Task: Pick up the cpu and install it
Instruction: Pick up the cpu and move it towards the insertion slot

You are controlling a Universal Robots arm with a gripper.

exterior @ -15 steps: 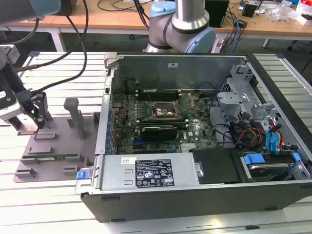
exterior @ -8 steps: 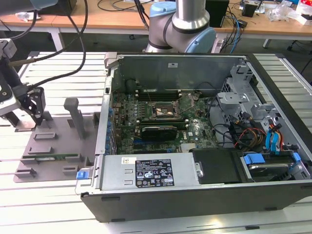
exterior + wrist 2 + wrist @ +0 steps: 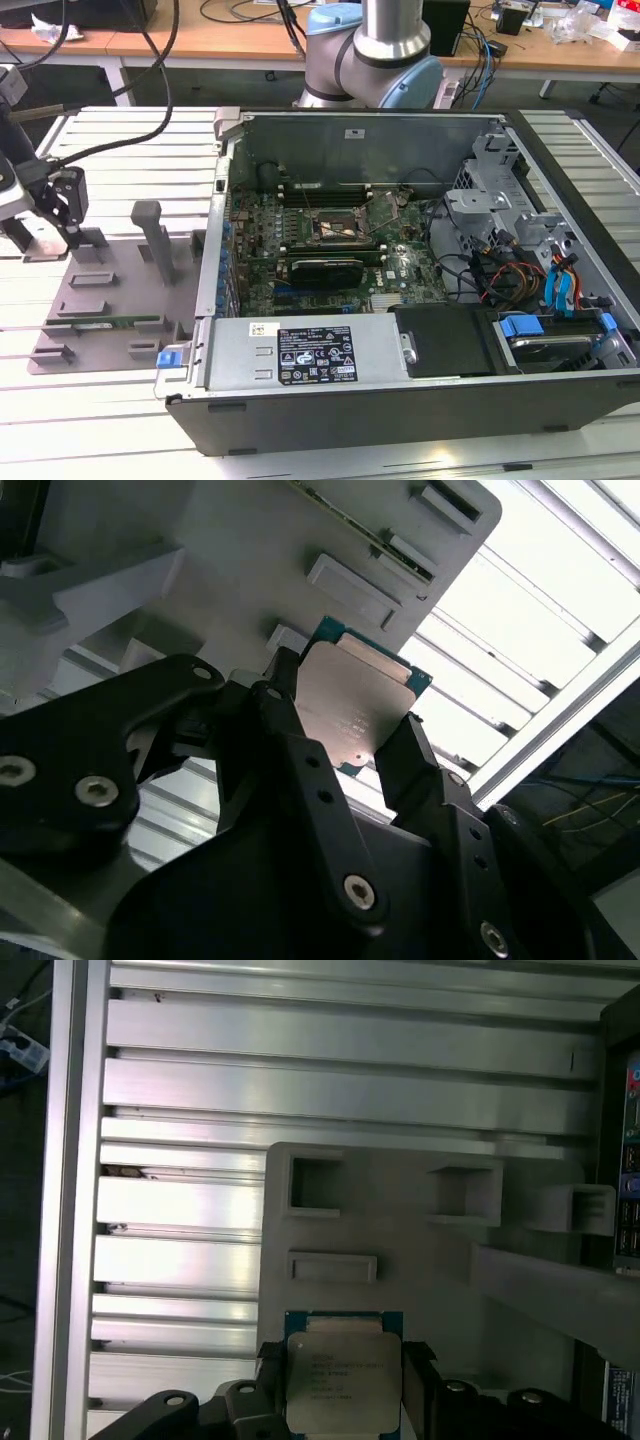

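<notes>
Shiny metal-topped cpu (image 3: 338, 1380), matt grey plastic tray (image 3: 420, 1260), brushed metal table (image 3: 300, 1090)

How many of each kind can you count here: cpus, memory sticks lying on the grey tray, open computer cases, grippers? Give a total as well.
cpu: 1, clamped in the gripper
memory stick on the grey tray: 1
open computer case: 1
gripper: 1
Total: 4
</notes>
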